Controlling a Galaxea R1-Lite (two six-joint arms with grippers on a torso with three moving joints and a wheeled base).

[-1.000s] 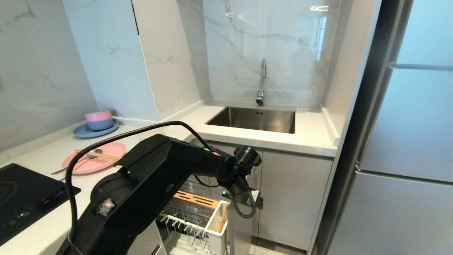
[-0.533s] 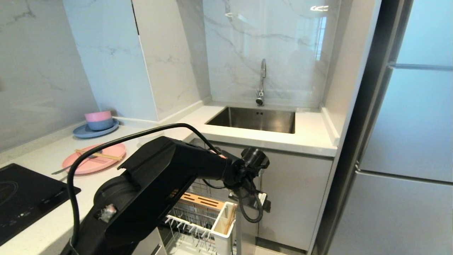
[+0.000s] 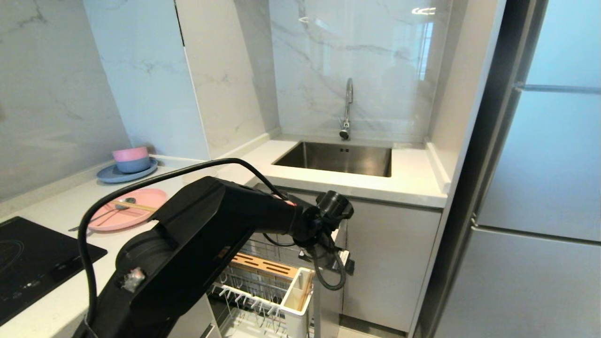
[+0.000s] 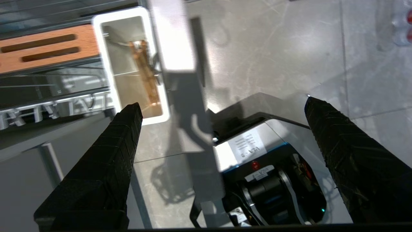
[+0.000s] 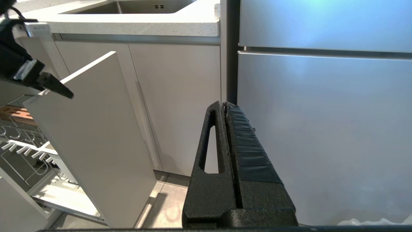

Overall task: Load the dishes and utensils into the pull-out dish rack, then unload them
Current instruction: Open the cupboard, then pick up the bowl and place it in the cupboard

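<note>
Left gripper [image 3: 345,263] raised slightly above the front panel [image 3: 324,305], pull-out dish rack [image 3: 263,291] drawn out further

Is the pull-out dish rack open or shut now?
Open: the pull-out dish rack stands out from the cabinet, its wooden insert and white caddy exposed.

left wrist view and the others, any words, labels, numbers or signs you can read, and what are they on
Nothing reads clearly.
White sticker on the robot base seen between the open left pincer tips: printed lines, too blurred to quote.
Small labels lower on the same base: too small to read.
Label on the left pincer body in the right wrist view: too small.
Markings on the black cooktop: control symbols, too small.
No text on the dish rack, cabinets or fridge.
</note>
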